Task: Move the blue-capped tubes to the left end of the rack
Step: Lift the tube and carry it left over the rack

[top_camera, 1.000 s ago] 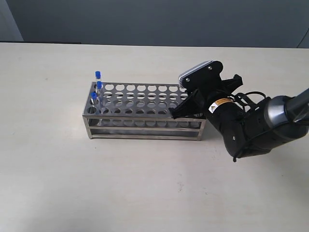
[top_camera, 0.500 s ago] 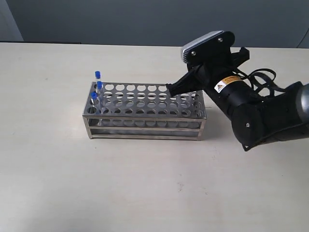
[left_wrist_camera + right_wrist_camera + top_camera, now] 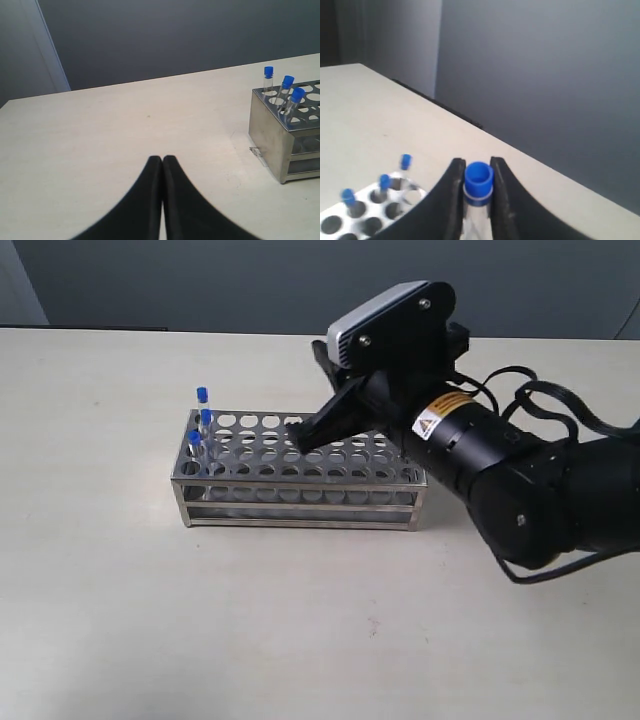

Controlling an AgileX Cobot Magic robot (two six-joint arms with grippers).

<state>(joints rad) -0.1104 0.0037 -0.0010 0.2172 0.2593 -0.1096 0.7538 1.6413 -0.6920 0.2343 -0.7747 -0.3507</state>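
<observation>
The steel rack [image 3: 300, 475] stands mid-table with three blue-capped tubes [image 3: 203, 415] upright in holes at its left end; the same tubes [image 3: 285, 90] and rack [image 3: 280, 145] show in the left wrist view. My right gripper [image 3: 297, 435] hovers above the rack's middle, shut on a fourth blue-capped tube [image 3: 479, 185] held just under its cap; in the exterior view that tube is hidden by the fingers. The three racked tubes [image 3: 382, 182] lie ahead of it. My left gripper [image 3: 162, 160] is shut and empty over bare table, away from the rack's left end.
The rack's remaining holes [image 3: 320, 445] hold nothing. The right arm's bulky body and cable [image 3: 520, 480] overhang the rack's right end. A dark wall [image 3: 300, 280] borders the table's far edge.
The right gripper has risen from the rack's right end and travelled left over the rack, carrying the tube. The three racked tubes have not moved.
</observation>
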